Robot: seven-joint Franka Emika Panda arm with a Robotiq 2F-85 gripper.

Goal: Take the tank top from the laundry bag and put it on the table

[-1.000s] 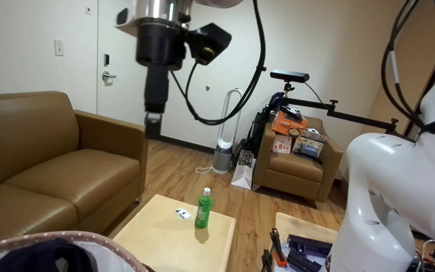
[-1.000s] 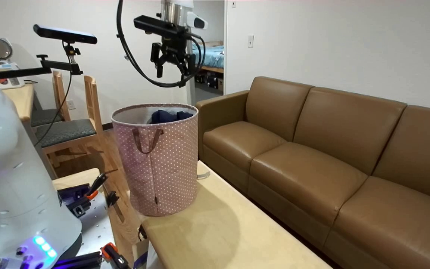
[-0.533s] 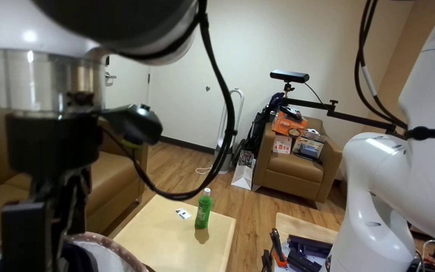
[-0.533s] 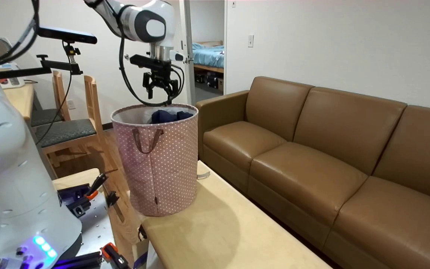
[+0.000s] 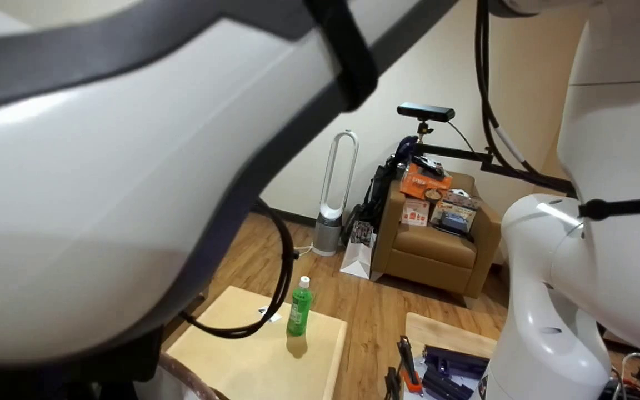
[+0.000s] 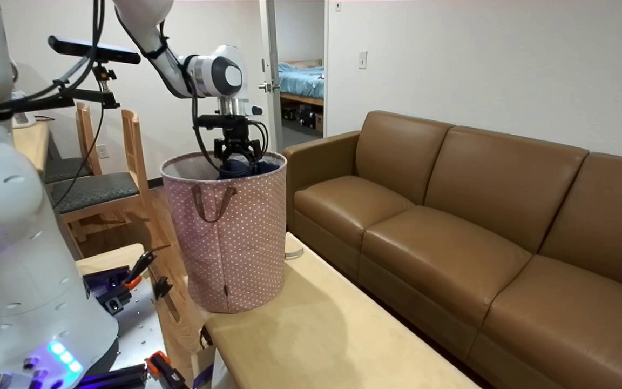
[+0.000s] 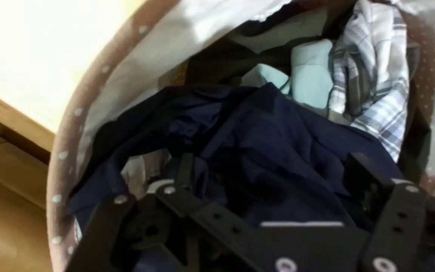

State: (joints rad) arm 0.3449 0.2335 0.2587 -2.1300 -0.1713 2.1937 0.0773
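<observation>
Arm (image 5: 109, 183) glossy white, rounded; dark grey trim (image 5: 159, 33), black strap (image 5: 350, 61). Black cables (image 5: 482, 55) — one stretch in a white sleeve (image 5: 509, 144). Wrist collar (image 6: 230, 106) polished silver. Gripper (image 7: 272, 166) black, pale round screws (image 7: 285, 264) dotting it. Base (image 6: 35, 302) white — three glowing blue-white squares (image 6: 66, 356).

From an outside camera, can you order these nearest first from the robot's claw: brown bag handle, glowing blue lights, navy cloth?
In an exterior view, from the gripper:
1. Navy cloth: beneath it, inside the pink bag.
2. Brown handle: on the bag's outside.
3. Blue lights: on the robot's base.
</observation>
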